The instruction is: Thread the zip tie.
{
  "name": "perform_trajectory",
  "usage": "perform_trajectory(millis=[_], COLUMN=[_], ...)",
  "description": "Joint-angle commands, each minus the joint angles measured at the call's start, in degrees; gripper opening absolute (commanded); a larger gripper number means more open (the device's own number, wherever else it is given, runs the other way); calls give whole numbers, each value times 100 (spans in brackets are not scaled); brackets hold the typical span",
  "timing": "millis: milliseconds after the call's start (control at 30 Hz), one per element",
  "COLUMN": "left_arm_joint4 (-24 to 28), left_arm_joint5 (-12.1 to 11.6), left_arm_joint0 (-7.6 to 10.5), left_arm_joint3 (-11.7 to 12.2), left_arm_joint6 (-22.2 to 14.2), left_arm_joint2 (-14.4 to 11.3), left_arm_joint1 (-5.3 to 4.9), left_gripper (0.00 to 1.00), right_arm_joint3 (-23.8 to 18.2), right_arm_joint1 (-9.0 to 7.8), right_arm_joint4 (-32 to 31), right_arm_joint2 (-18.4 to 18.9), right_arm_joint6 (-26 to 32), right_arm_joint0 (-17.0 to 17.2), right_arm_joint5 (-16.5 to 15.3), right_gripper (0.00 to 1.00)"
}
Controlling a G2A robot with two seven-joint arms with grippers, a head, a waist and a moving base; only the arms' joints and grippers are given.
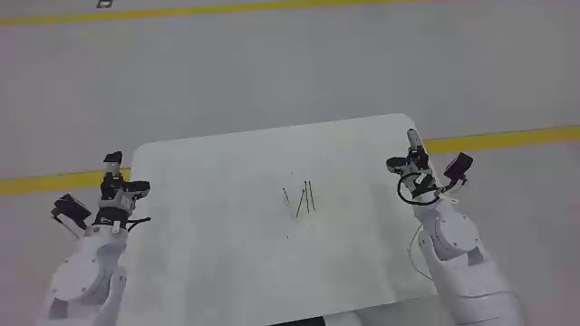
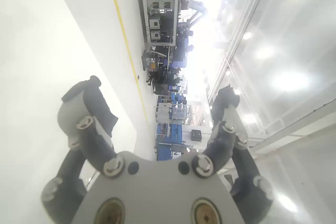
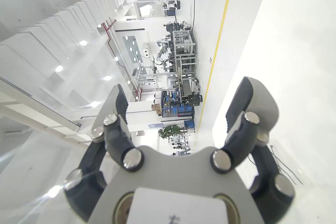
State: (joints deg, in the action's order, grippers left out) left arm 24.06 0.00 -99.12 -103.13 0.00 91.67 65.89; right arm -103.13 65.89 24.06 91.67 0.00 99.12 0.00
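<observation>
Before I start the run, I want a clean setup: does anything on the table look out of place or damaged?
Nothing stands out. The zip ties lie loose near the middle of the table. The left pincer and right pincer are open and empty, at the table's sides.

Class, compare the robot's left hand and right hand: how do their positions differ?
The left hand is just off the table's left edge; the right hand is at its right edge. The right hand sits nearer the far side than the left hand. Both are open, empty, away from the zip ties.
</observation>
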Motion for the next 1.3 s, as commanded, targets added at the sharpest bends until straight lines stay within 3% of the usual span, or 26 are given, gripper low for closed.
perform_trajectory(millis=[0,100,167,200,533,633,800,867,1267], left_arm_joint4=[-129,-466,-818,-1005,-1005,-1677,-2498,-2642,-2642], left_arm_joint5=[81,428,827,867,867,1001,1549,1598,1598], left_arm_joint0=[19,-28,-66,-73,-73,104,507,540,540], left_arm_joint3=[-239,-603,-861,-929,-929,-1149,-1349,-1403,-1403], left_arm_joint6=[-245,-655,-1103,-1206,-1206,-1480,-1785,-1925,-1925], left_arm_joint2=[-90,-201,-351,-373,-373,-701,-1329,-1450,-1450], left_arm_joint1=[-10,-38,-71,-84,-84,-106,-107,-113,-113], left_gripper=[100,100,100,100,100,100,100,100,100], right_arm_joint3=[0,0,0,0,0,0,0,0,0], right_arm_joint1=[0,0,0,0,0,0,0,0,0], right_arm_joint4=[0,0,0,0,0,0,0,0,0], right_arm_joint2=[0,0,0,0,0,0,0,0,0], right_arm_joint6=[0,0,0,0,0,0,0,0,0], right_arm_joint0=[0,0,0,0,0,0,0,0,0], right_arm_joint5=[0,0,0,0,0,0,0,0,0], right_gripper=[100,100,100,100,100,100,100,100,100])
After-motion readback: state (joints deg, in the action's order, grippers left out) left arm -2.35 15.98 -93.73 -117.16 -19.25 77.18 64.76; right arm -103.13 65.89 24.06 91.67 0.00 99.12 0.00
